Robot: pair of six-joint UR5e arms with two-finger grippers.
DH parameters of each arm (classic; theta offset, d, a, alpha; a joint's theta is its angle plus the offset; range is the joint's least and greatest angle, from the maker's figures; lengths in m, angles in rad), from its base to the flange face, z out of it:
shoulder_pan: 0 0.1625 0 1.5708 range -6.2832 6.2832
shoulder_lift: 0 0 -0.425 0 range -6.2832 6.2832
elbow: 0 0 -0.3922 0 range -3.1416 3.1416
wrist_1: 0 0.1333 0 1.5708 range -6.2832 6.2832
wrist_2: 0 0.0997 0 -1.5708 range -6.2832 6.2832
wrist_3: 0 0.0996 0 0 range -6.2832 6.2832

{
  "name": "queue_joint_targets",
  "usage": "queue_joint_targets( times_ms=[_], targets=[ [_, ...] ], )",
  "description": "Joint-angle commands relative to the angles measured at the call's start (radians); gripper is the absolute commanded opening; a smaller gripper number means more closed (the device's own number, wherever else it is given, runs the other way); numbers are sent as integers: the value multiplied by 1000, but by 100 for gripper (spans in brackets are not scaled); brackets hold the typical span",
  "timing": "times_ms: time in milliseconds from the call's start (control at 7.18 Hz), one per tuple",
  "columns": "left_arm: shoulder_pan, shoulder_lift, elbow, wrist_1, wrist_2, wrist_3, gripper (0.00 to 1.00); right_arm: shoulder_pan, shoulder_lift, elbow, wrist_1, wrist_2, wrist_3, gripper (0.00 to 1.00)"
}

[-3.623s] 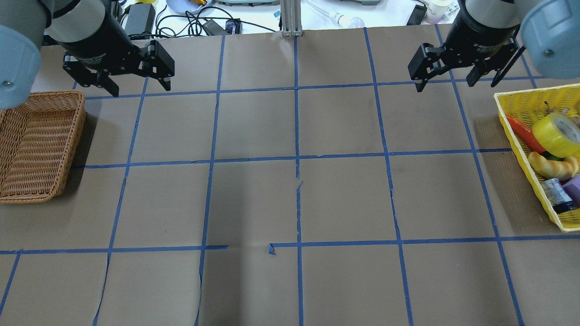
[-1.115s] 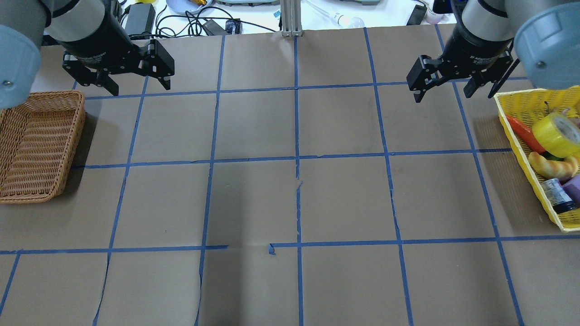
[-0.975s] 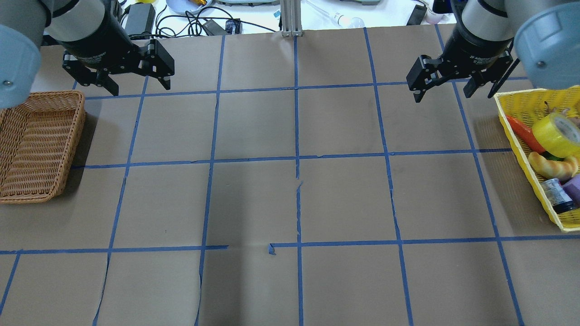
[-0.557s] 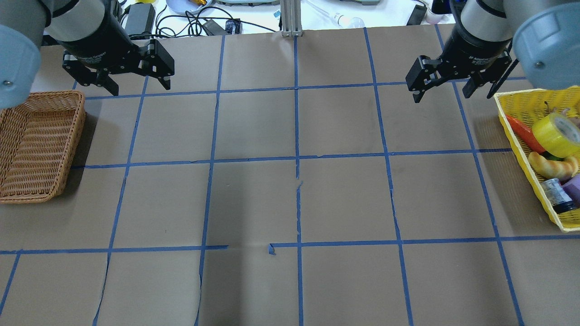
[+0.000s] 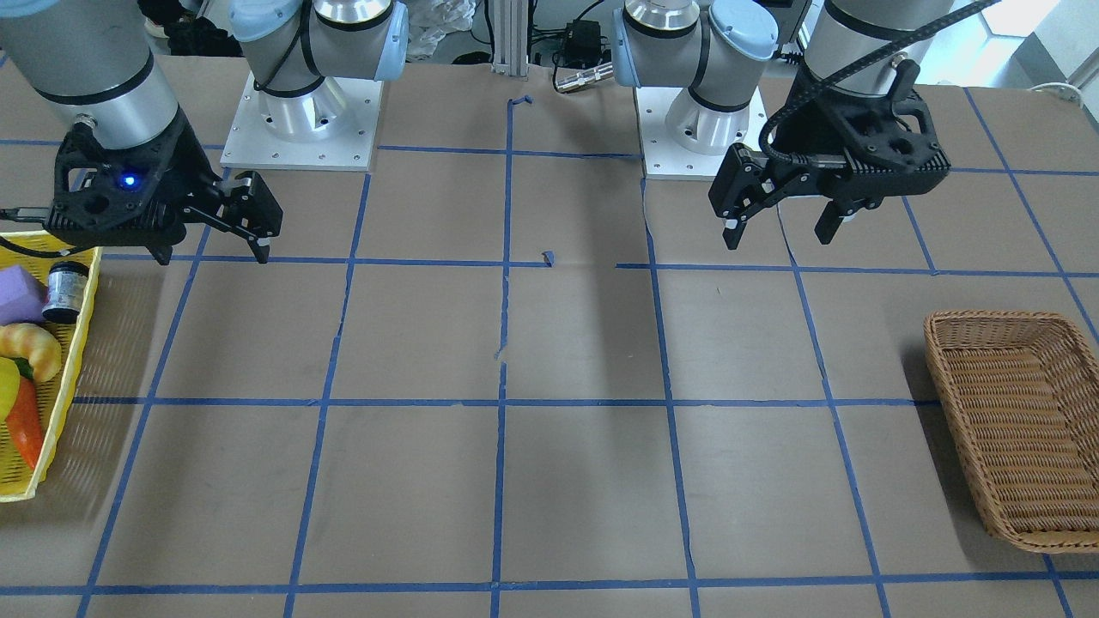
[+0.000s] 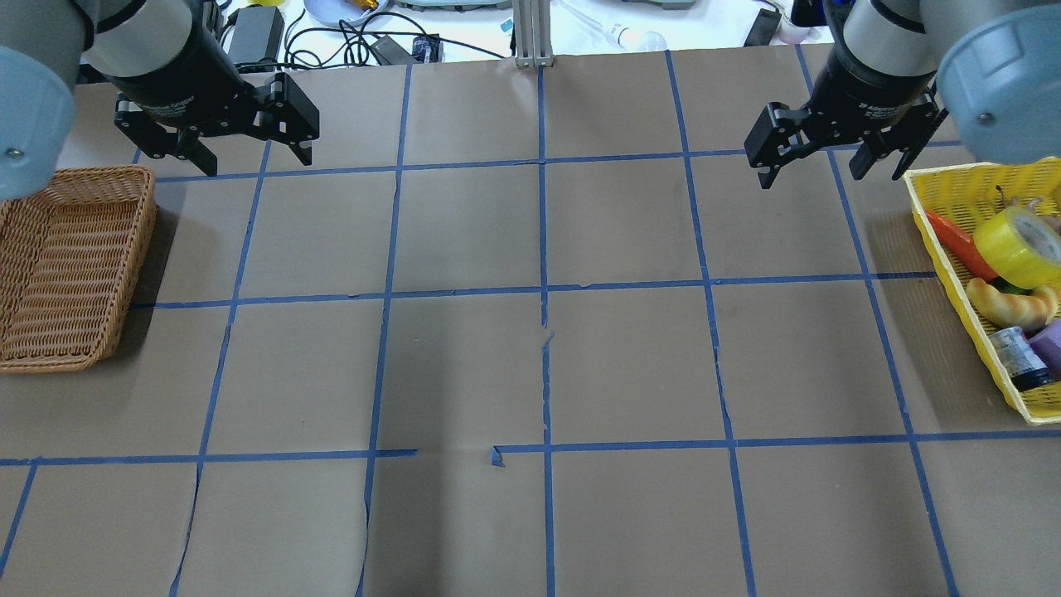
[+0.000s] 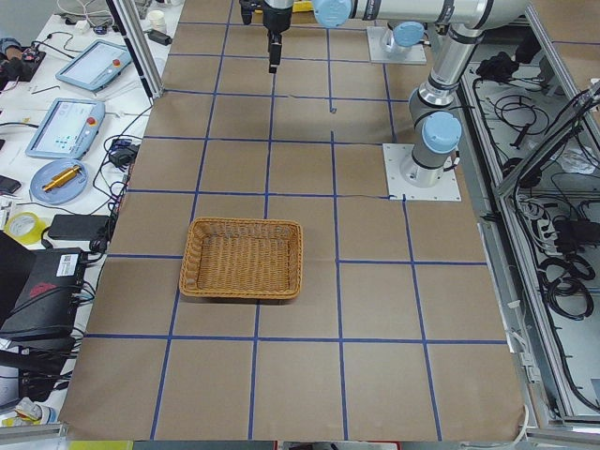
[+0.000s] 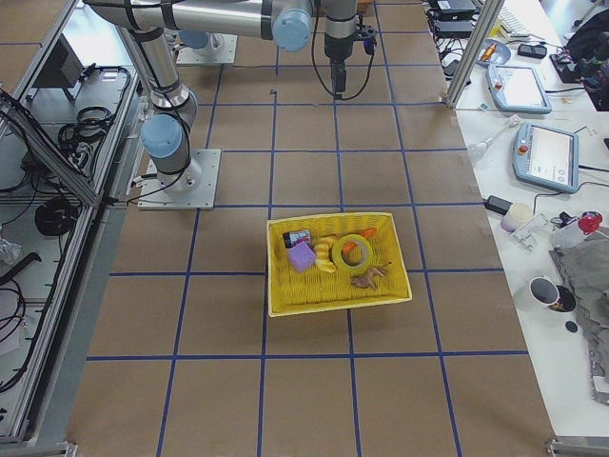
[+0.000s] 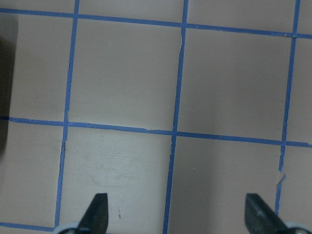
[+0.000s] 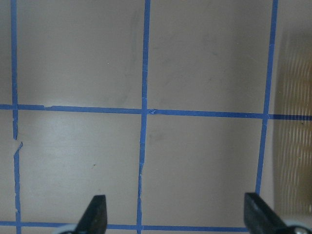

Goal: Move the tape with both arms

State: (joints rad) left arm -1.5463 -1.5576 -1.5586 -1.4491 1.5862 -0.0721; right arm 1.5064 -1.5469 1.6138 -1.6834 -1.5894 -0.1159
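Note:
The yellow tape roll [image 6: 1021, 245] lies tilted in the yellow mesh basket [image 6: 937, 240] at the table's right end, on top of other items; it also shows in the exterior right view [image 8: 352, 249]. My right gripper [image 6: 811, 178] is open and empty, raised above the table just left of the basket's far corner; it also shows in the front view [image 5: 212, 256]. My left gripper [image 6: 257, 163] is open and empty, raised beyond the wicker basket [image 6: 141, 249], also in the front view [image 5: 780, 239]. Both wrist views show only bare table between open fingertips [image 9: 95, 214] [image 10: 95, 214].
The yellow basket also holds an orange carrot-like piece [image 6: 961, 242], a croissant [image 6: 1013, 305], a small dark bottle [image 6: 1019, 356] and a purple block [image 6: 1051, 344]. The wicker basket [image 5: 944, 378] has nothing in it. Cables and devices lie beyond the table's far edge [image 6: 348, 37].
My right gripper has barely moved. The left arm and the tape have not moved.

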Motion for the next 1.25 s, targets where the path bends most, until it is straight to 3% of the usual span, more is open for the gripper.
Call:
queue_joint_targets(
  times_ms=[0, 836, 1115],
  targets=[
    [0, 1, -3, -1, 2, 0, 100, 2, -2, 0, 5, 3, -1, 100],
    [0, 1, -1, 1, 0, 0, 100, -5, -1, 8, -2, -4, -14, 100],
    [0, 1, -1, 1, 0, 0, 100, -145, 13, 8, -19, -97, -75, 100]
  ],
)
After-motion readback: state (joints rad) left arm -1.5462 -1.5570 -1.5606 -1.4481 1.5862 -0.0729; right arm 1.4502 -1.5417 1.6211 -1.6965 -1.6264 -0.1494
